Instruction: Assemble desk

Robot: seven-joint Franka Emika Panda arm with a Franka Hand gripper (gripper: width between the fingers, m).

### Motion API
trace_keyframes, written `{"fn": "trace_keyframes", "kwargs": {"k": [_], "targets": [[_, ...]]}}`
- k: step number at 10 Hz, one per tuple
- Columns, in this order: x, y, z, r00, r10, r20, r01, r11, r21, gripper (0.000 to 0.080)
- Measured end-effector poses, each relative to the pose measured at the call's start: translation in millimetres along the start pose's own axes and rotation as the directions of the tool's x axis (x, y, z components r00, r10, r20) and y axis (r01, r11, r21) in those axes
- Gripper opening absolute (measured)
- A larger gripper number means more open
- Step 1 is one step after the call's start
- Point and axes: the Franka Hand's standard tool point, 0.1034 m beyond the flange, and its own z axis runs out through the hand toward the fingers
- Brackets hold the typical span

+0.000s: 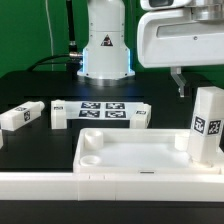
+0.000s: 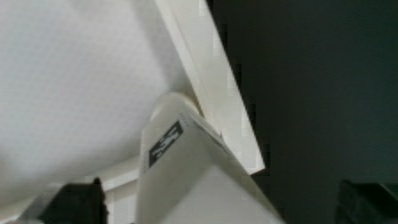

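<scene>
The white desk top lies flat near the front, rim up, with a round socket at its corner on the exterior view's left. One white tagged leg stands upright at the top's near corner on the exterior view's right. My gripper hangs at that leg's top, with the leg between its open fingers. In the wrist view the leg and the top's rim show below the gripper. Its dark fingers stand wide apart and hold nothing.
Two more white legs lie on the black table, both on the exterior view's left. The marker board lies beside them. A low white border wall runs along the front.
</scene>
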Motion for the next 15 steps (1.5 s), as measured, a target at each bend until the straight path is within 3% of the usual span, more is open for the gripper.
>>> {"fn": "trace_keyframes", "kwargs": {"k": [4, 5, 7, 9, 10, 11, 14, 15], "targets": [[2.2, 1.7, -0.5, 0.910, -0.414, -0.004, 0.413, 0.909, -0.055, 0.0648], [4.6, 5.2, -0.9, 0.826, -0.563, 0.004, 0.562, 0.824, -0.072, 0.0648], [6.7, 8.0, -1.3, 0.719, -0.695, 0.013, 0.694, 0.717, -0.071, 0.0648], [6.4, 7.4, -1.2, 0.720, -0.694, 0.013, 0.693, 0.718, -0.069, 0.0384], [6.4, 7.4, -1.3, 0.720, -0.694, 0.013, 0.693, 0.718, -0.069, 0.0384], [6.5, 7.4, -1.3, 0.721, -0.693, 0.012, 0.692, 0.719, -0.069, 0.0287], [6.6, 7.2, -1.4, 0.749, -0.662, 0.008, 0.661, 0.747, -0.068, 0.0287], [6.9, 7.5, -1.4, 0.812, -0.583, 0.000, 0.582, 0.811, -0.068, 0.0287]]}}
